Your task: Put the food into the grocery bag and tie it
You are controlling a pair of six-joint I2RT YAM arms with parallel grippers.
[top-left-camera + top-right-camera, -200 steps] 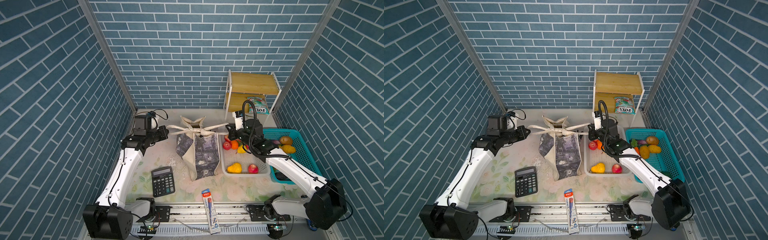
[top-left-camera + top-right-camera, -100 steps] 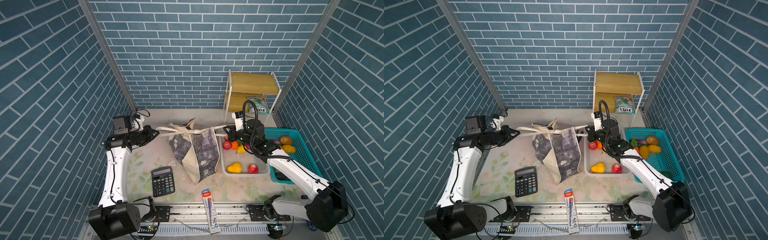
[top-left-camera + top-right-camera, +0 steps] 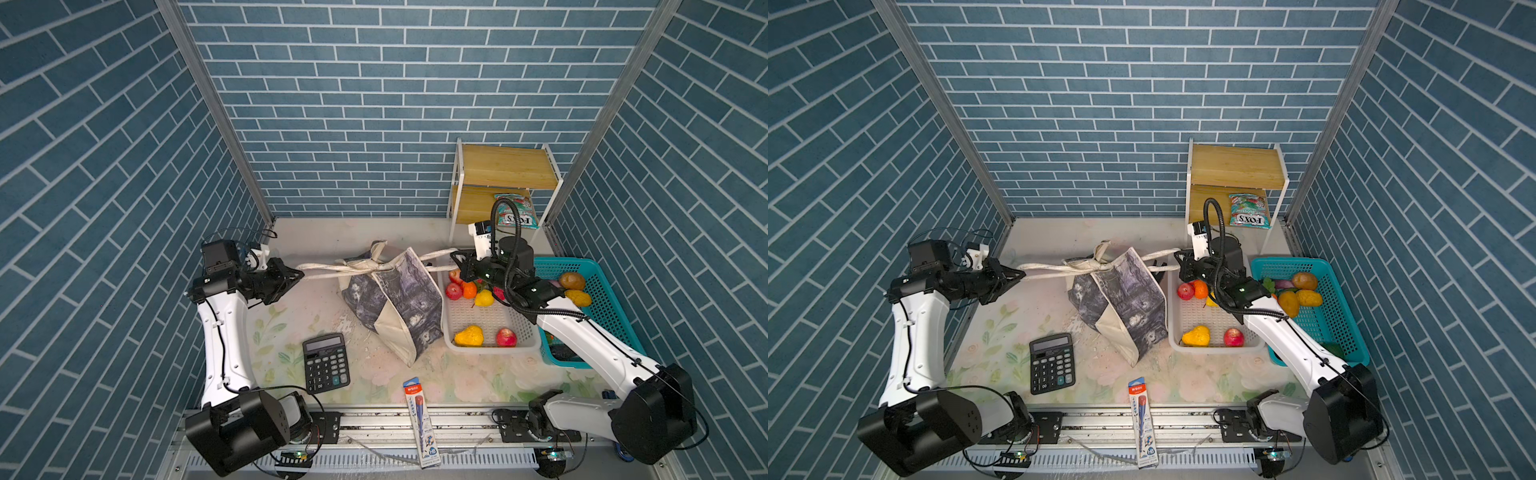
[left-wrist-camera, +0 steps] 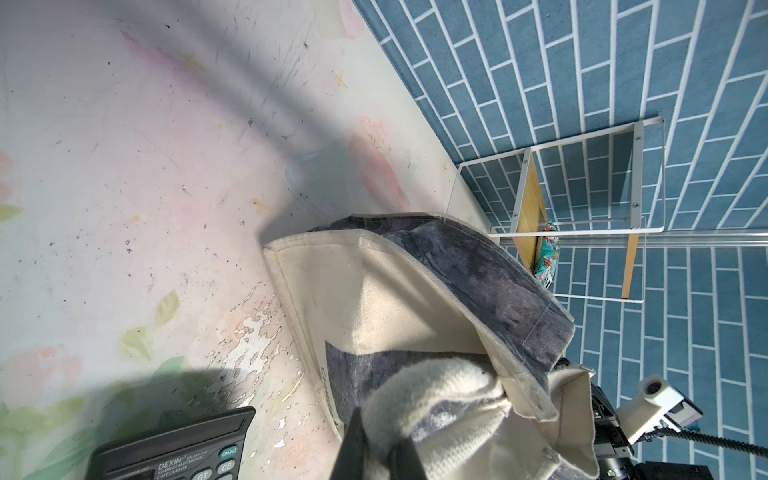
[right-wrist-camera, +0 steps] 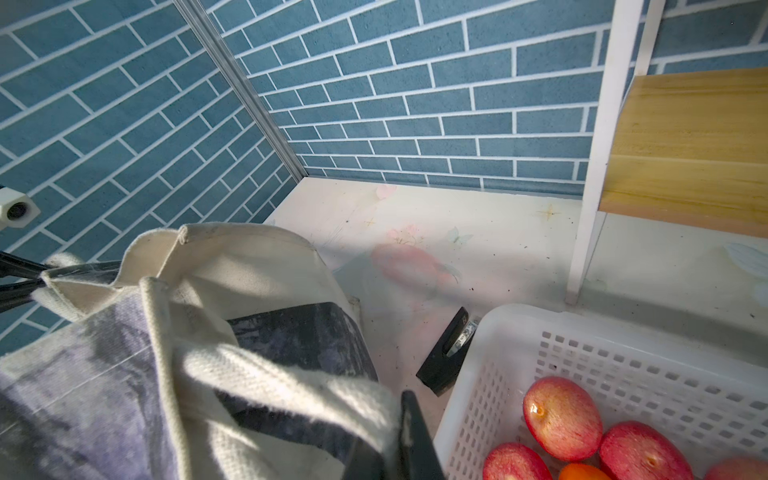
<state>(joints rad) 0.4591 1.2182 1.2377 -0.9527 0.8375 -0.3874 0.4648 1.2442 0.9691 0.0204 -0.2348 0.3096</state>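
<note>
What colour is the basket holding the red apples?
The basket is white, clearest in the right wrist view.

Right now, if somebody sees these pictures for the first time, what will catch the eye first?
The grocery bag in the middle, leaning, with its strap handles stretched tight to both sides: the left gripper and the right gripper are each shut on one. Next, the bright toy fruits in the white basket just right of the bag.
</note>
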